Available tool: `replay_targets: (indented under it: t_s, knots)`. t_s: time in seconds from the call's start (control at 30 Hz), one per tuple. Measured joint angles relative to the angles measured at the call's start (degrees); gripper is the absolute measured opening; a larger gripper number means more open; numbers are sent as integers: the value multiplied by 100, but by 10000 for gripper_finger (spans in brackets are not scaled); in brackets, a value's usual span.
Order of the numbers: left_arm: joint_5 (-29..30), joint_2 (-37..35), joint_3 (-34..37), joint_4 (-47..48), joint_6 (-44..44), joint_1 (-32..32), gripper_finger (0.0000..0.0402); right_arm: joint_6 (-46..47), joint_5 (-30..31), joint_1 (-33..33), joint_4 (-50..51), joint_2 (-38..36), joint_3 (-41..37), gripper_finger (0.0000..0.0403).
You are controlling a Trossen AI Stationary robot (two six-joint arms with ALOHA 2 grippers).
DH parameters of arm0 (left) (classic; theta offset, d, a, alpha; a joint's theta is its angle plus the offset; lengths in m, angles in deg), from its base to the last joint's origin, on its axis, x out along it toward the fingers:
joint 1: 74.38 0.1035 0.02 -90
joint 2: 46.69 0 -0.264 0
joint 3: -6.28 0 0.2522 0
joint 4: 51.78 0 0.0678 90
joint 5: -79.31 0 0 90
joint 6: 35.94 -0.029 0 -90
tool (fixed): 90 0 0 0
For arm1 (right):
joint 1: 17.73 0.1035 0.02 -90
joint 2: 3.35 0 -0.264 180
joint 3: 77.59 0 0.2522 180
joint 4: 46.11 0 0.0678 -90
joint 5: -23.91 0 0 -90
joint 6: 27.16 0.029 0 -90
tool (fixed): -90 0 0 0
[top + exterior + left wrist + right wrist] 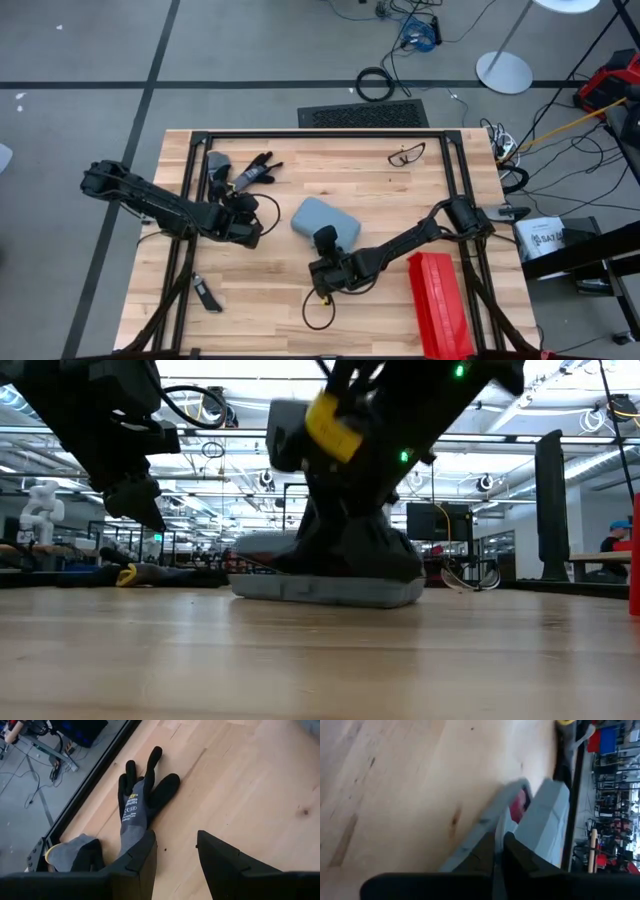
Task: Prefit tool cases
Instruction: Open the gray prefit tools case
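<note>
The blue-grey tool case [322,218] lies flat on the wooden table near its middle. In the right wrist view its two halves [540,815] stand slightly apart, with something red [520,805] showing in the gap. My right gripper [326,240] is shut, with its tips at the case's near edge. My left gripper [246,228] hovers open above bare table, left of the case. In the left wrist view its fingers [175,840] have nothing between them, and they point toward a grey and black glove [140,795]. My right gripper has its shut fingertips [506,842] against the case's near edge, at the seam [496,827] where the two halves meet. The fingers slant down from the table's near right. The case stays flat on the table [320,590]. Whether anything thin is pinched, I cannot tell.
Two gloves [250,172] lie at the far left of the table and safety glasses [405,154] at the far right. A long red ribbed box [435,300] stands at the near right. A small dark tool [207,293] lies near left, and a cable loops [318,312] below my right gripper.
</note>
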Motion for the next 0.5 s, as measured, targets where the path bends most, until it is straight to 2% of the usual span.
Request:
replay_targets:
  t_s: [0.27,0.5]
  knots:
    - [23,0,0,-271,-4,-53,146,887,-173,31,147,-695,2,7]
    - [29,0,-2,-715,-14,-304,146,2297,-1910,-527,780,-1559,2,7]
